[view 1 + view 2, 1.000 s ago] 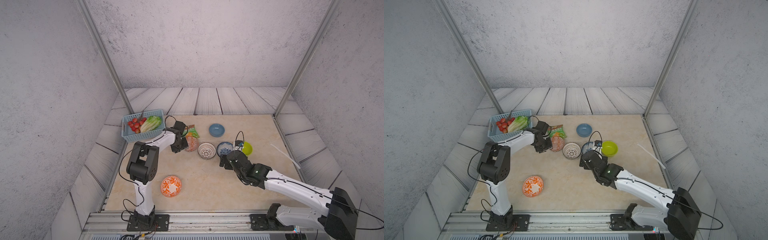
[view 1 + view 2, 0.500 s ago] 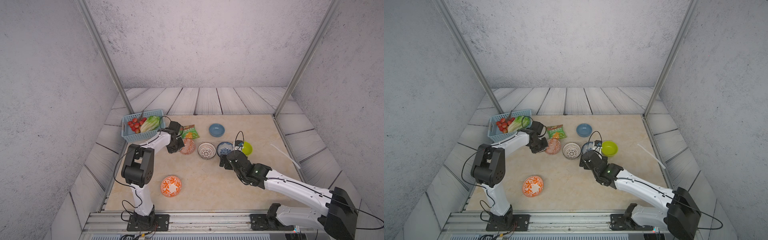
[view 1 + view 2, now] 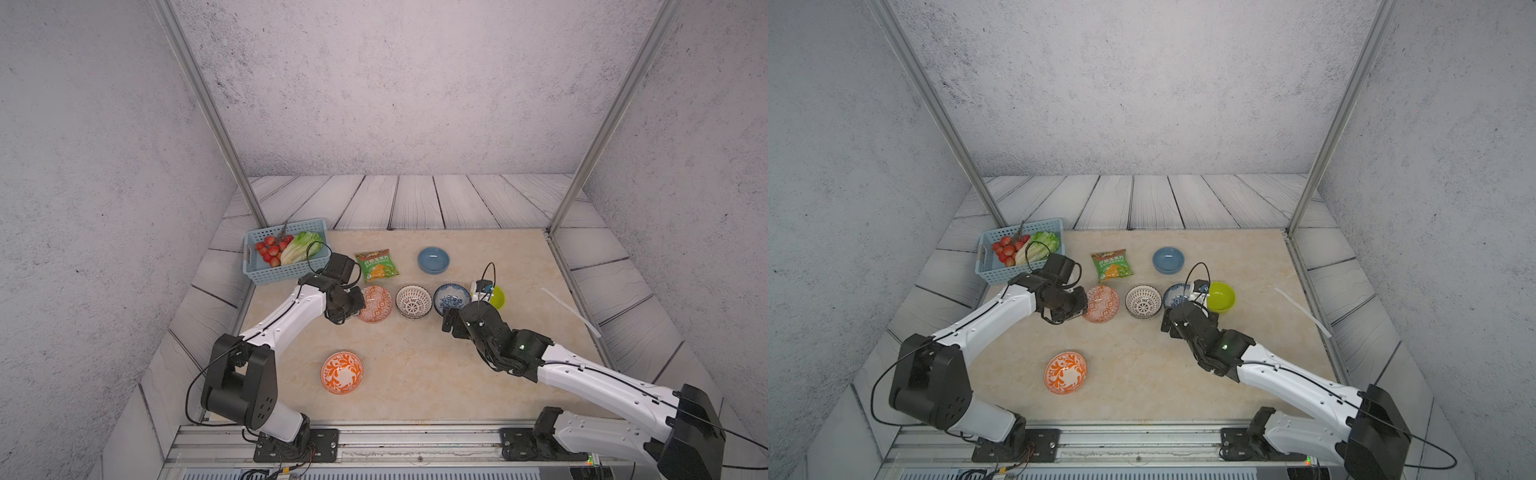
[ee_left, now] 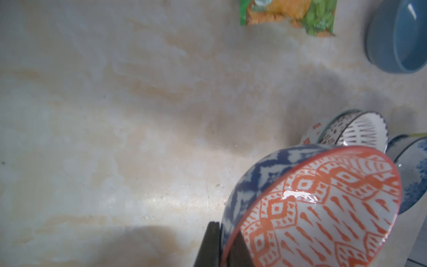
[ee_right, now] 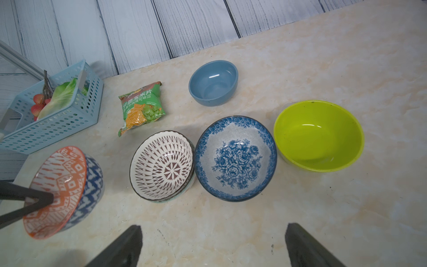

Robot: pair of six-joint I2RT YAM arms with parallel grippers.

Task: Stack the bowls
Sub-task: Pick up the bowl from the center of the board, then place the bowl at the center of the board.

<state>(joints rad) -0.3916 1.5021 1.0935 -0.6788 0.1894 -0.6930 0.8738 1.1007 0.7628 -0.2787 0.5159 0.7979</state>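
Note:
My left gripper (image 4: 225,245) is shut on the near rim of the orange-geometric bowl (image 3: 376,303) (image 5: 57,185), one finger inside and one outside its blue zigzag wall. The bowl hangs tilted, clear of the table. To its right stand the dark-lattice bowl (image 3: 413,301), nested in a grey-green-rimmed bowl (image 5: 184,191), then the blue-floral bowl (image 3: 452,296) and the lime-green bowl (image 3: 1222,296). The slate-blue bowl (image 3: 433,259) sits behind them and the orange-scroll bowl (image 3: 342,372) alone near the front. My right gripper (image 5: 213,227) hangs open, holding nothing, just in front of the blue-floral bowl.
A blue mesh basket (image 3: 286,272) of strawberries and lettuce stands at the back left, close behind my left wrist. A green snack bag (image 3: 376,266) lies just behind the held bowl. A white strip (image 3: 571,307) lies by the table's right edge.
My left gripper has shut on the orange-geometric bowl's rim, and the bowl has come slightly toward the front, off the snack bag. The right arm has not moved.

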